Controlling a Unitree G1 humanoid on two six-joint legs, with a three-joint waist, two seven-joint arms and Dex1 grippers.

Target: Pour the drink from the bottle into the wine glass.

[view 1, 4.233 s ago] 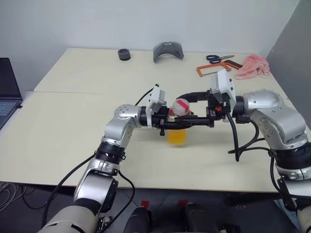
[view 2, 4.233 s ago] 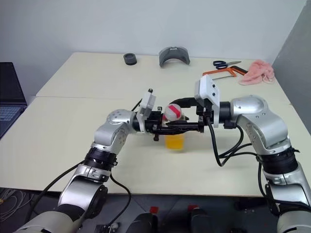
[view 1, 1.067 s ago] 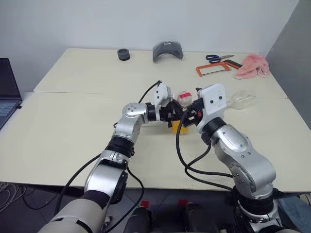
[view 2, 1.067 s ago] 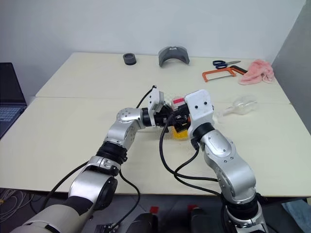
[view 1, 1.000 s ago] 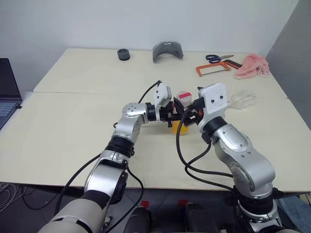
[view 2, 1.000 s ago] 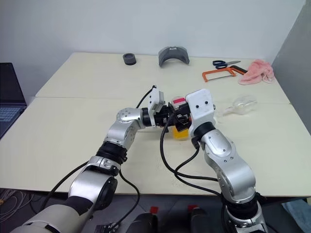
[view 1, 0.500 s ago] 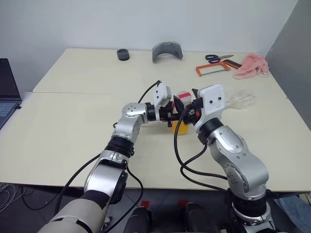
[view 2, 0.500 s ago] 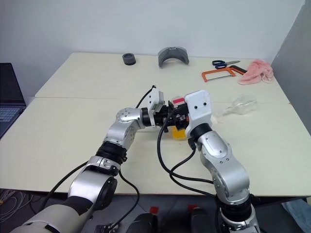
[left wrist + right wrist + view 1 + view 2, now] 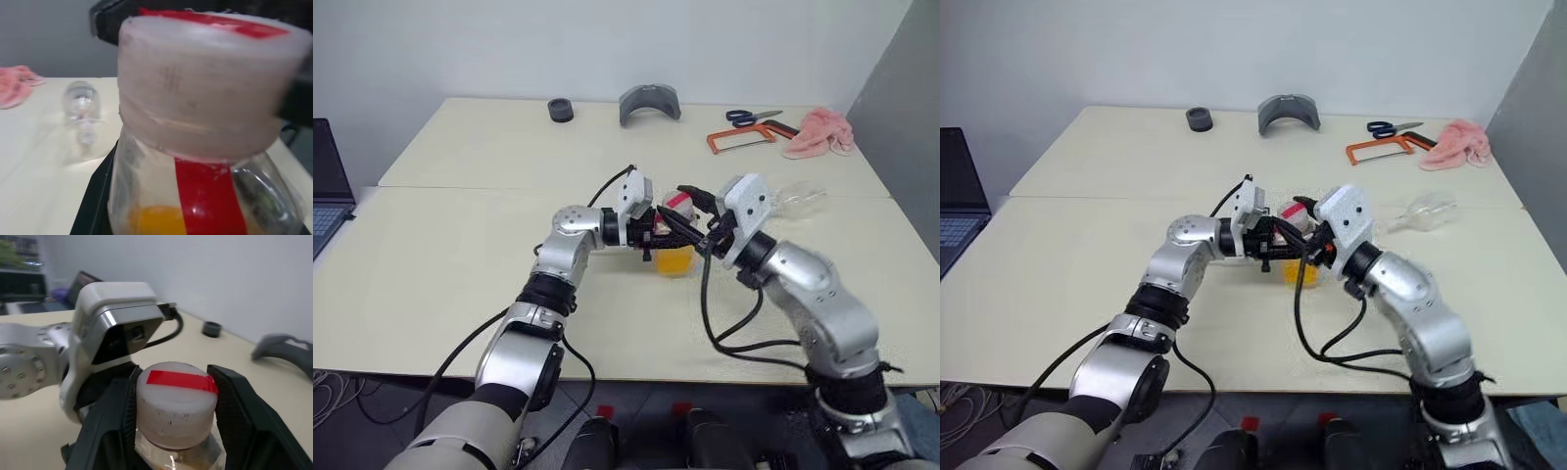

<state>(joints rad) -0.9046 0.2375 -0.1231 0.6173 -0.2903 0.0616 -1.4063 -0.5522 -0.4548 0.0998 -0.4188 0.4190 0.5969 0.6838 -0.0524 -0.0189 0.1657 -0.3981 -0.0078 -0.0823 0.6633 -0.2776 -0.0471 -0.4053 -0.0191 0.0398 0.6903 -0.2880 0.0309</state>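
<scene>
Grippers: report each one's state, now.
Left gripper: shut on the bottle, gripping its body.
Right gripper: shut on the cap of the bottle.

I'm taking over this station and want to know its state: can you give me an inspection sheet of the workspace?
Surface: pale table, two tops butted together, no spills seen.
Job's things: bottle upright, partly full of orange drink, cap on; wine glass lying on its side, empty.
Clutter: along the far edge, black ring, grey curved piece, scissors, orange saw frame, pink cloth.
Grippers: left gripper shut on the bottle; right gripper fingers against both sides of the cap.
Cables: black cable loops from the right wrist onto the table.
Surroundings: laptop at left, white wall behind.
</scene>
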